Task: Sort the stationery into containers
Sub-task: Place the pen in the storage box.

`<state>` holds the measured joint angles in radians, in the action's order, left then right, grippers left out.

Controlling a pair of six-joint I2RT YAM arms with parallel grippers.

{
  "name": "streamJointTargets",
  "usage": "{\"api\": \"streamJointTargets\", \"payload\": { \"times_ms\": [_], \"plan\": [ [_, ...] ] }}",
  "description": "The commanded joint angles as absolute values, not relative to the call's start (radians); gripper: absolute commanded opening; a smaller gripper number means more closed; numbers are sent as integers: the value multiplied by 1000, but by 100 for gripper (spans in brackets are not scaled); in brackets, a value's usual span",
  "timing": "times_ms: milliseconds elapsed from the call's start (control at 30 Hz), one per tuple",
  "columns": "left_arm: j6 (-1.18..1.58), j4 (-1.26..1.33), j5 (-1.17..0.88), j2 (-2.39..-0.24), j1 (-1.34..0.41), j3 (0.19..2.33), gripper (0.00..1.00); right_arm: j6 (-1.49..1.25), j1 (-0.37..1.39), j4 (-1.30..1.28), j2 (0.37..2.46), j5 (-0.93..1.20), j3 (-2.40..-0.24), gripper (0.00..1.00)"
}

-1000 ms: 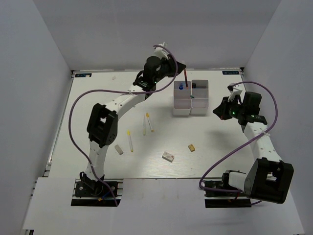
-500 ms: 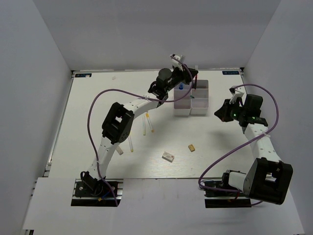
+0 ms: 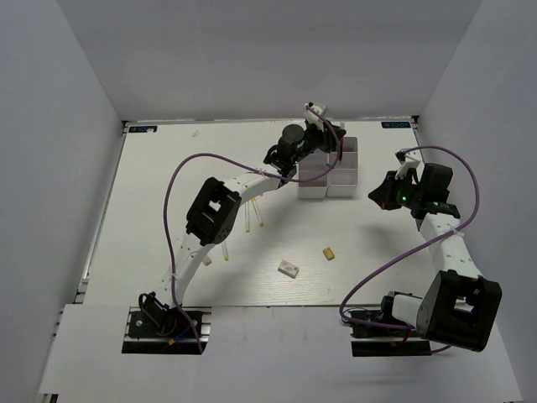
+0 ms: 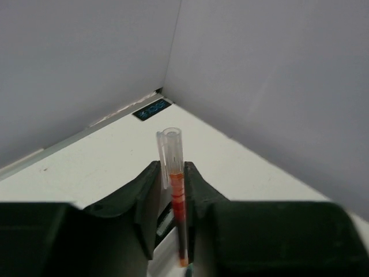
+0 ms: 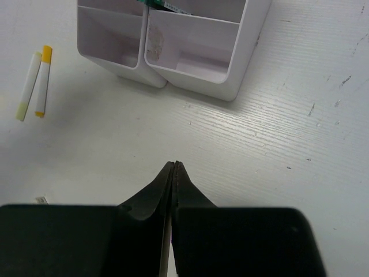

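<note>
My left gripper [image 3: 330, 139] hangs over the back of the white containers [image 3: 312, 190], partly open and opening around a thin red pen. In the left wrist view that red pen [image 4: 177, 199] stands upright between the jaws of the left gripper [image 4: 172, 173], its lower tip down over a white bin. My right gripper [image 3: 382, 191] is shut and empty, just right of the containers. The right wrist view shows the right gripper [image 5: 174, 165] above bare table in front of the containers [image 5: 202, 75]. Loose stationery lies on the table: three yellow-tipped pens [image 3: 254, 218], two whitish erasers [image 3: 288, 268] and a tan eraser [image 3: 329, 253].
The two front bins are empty in the right wrist view, and a green marker tip [image 5: 151, 3] shows in a back bin. Three yellow-tipped pens [image 5: 34, 83] lie left of the bins. Grey walls close in the table's back and sides.
The left arm has swung right from beside the containers to over their back bins, carrying the red pen. The right arm has barely moved.
</note>
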<state>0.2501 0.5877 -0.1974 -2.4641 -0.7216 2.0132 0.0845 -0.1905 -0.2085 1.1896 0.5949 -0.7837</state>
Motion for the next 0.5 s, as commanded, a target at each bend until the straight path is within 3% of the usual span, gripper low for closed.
{"api": "streamJointTargets", "payload": {
  "times_ms": [0, 133, 233, 333, 467],
  "plan": [
    [232, 580, -190, -2436, -727, 2056, 38, 84, -196, -179, 1166, 626, -778, 2],
    [222, 601, -190, -2407, -736, 2034, 54, 112, -196, -183, 1167, 685, -772, 28],
    [222, 640, -213, -2350, -745, 1997, 64, 143, -192, -192, 1170, 731, -773, 38],
    [233, 683, -248, -2274, -746, 1951, 70, 182, -189, -204, 1177, 776, -782, 48],
    [261, 715, -264, -2093, -746, 1779, 73, 276, -151, -250, 1186, 866, -819, 50]
  ]
}}
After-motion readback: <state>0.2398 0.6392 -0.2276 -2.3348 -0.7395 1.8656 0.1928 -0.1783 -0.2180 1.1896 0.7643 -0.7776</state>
